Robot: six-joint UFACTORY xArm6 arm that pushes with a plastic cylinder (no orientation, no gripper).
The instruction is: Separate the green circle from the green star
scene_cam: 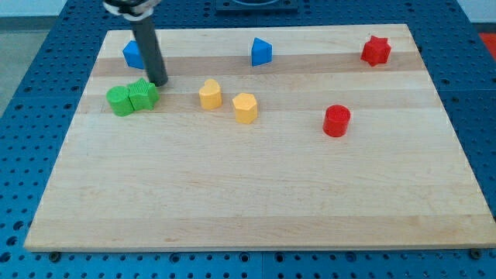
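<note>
Two green blocks sit touching at the view's left. The left one (119,101) looks like the green circle and the right one (143,94) like the green star, though the shapes are hard to make out. My tip (159,82) is on the board just above and to the right of the right green block, close to it. The rod rises from the tip toward the view's top.
A blue block (133,54) sits partly behind the rod at the top left. Another blue block (261,52) is at top centre. Two yellow blocks (210,94) (245,107) sit mid-board. A red star (376,50) is at top right, a red cylinder (336,121) at right.
</note>
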